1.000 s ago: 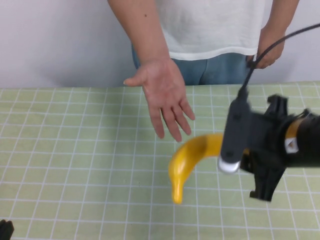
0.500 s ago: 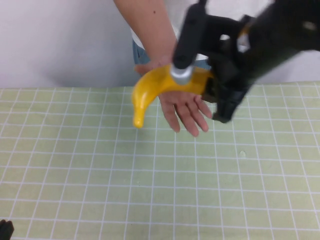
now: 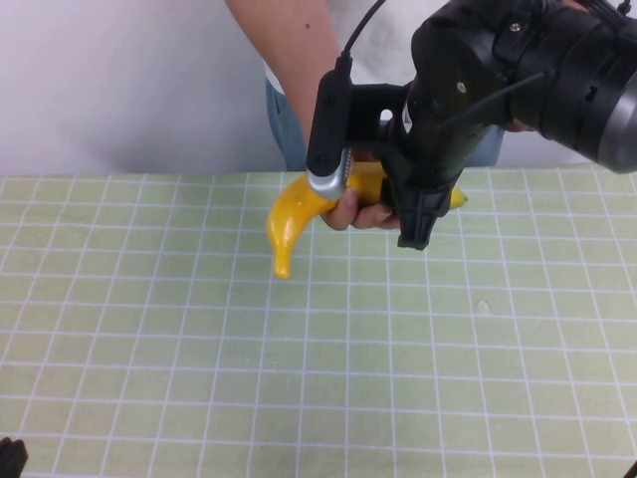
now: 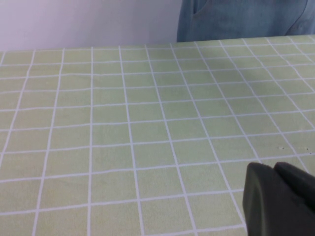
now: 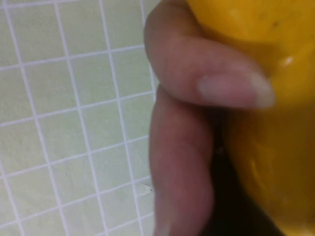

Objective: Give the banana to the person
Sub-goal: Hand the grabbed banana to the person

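Note:
The bright yellow banana is held in the air over the table's far edge, its tip pointing down to the left. My right gripper is shut on its thicker end, mostly hidden under the black wrist. The person, in a white T-shirt and blue jeans, stands behind the table, and their hand is curled around the banana right beside my gripper. In the right wrist view the person's fingers wrap the banana. My left gripper is shut and empty, low over the tablecloth near the front left.
A green checked tablecloth covers the whole table. A white wall stands behind it. A black cable runs up from my right wrist. The person's jeans show at the far table edge.
My right arm has carried the banana up and back to the person's open hand. The hand has since closed its fingers around the banana. The left arm has not moved.

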Controlling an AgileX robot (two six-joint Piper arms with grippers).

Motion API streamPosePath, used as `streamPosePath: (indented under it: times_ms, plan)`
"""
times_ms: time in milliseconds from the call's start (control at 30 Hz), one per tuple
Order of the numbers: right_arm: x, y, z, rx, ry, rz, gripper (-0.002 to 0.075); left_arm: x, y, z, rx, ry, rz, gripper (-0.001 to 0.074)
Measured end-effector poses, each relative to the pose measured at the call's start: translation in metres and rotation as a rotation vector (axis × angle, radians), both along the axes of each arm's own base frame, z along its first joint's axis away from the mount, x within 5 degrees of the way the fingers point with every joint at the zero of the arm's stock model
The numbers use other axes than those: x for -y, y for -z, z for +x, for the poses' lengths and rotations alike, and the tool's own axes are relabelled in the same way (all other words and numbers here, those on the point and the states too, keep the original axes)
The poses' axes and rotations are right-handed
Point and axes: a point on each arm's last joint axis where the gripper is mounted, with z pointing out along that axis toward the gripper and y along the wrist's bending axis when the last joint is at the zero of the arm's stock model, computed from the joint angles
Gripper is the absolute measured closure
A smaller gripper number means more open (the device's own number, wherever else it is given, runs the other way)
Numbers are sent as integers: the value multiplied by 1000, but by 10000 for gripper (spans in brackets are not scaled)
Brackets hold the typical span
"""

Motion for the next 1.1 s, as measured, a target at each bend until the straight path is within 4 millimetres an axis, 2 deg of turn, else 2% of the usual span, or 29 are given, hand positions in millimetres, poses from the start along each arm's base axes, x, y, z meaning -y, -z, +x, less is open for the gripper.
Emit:
streamPosePath:
  times_ms: [400, 567, 1000, 1100]
  plan:
    - [0, -5, 0, 27, 6, 30, 702, 0, 0, 0, 0, 0, 0, 738]
    - [-1, -6, 1, 44, -1, 34, 733, 0, 0, 0, 0, 0, 0, 738]
    - [-2, -5, 2, 51, -3, 39, 732, 0, 0, 0, 0, 0, 0, 738]
    - [-3, -6, 3, 49, 42, 84, 701, 0, 0, 0, 0, 0, 0, 738]
